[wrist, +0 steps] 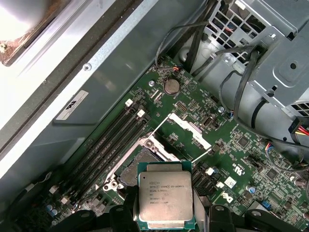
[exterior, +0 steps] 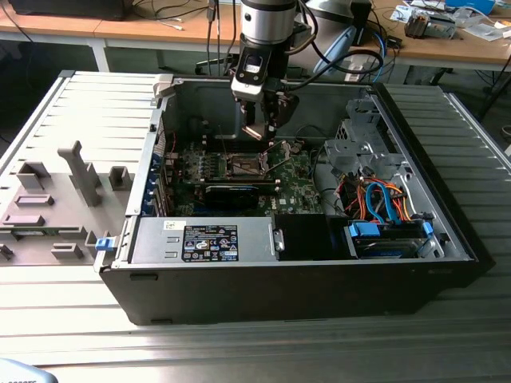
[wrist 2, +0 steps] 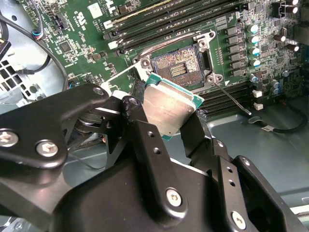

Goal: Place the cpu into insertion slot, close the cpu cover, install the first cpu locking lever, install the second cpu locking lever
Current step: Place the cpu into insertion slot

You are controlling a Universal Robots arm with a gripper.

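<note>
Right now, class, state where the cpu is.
In both wrist views the cpu is gripped in the end effector, held off the green board close to the uncovered insertion slot, not yet seated.

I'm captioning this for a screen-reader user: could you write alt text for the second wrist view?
The gripper holds the cpu, silver top showing, tilted between its black fingers, near the insertion slot, whose contacts lie bare. The slot sits on a green circuit board beside long black memory slots.

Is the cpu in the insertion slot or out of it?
Out. The gripper holds the cpu, tilted, clear of the insertion slot, whose contact grid lies bare.
</note>
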